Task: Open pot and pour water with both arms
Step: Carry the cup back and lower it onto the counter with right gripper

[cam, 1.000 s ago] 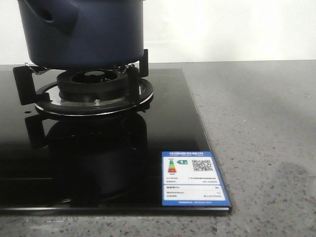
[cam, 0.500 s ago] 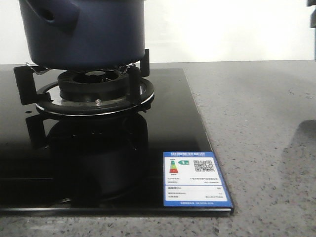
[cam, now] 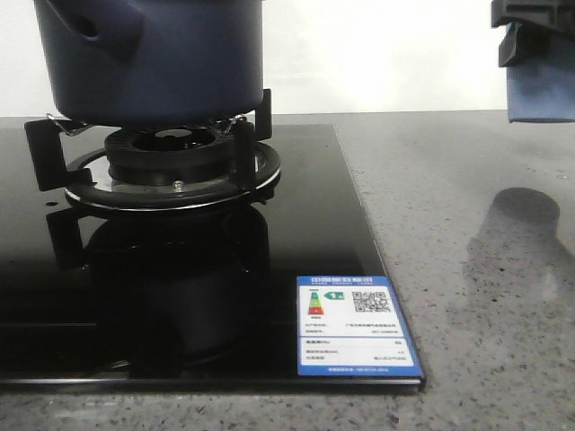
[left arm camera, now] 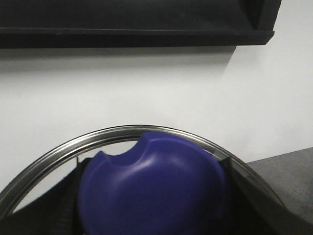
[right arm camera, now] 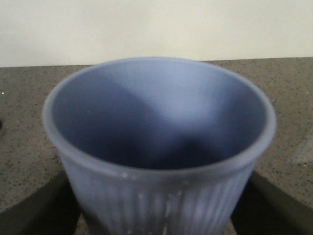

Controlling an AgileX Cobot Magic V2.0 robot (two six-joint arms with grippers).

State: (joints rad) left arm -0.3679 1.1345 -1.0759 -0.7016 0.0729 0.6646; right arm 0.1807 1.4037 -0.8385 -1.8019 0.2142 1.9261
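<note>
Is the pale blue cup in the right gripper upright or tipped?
Upright. In the right wrist view the cup sits mouth-up, rim level, ribs running vertically; whether it holds water cannot be told.

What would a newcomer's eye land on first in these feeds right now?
The dark navy pot on the gas burner fills the front view's upper left. At upper right, the right tool holds a pale blue ribbed cup above the grey counter. A bright blue energy label sits on the black glass hob.

right pincer (cam: 537, 36), apparently gripping cup (cam: 540, 85), entered upper right.
</note>
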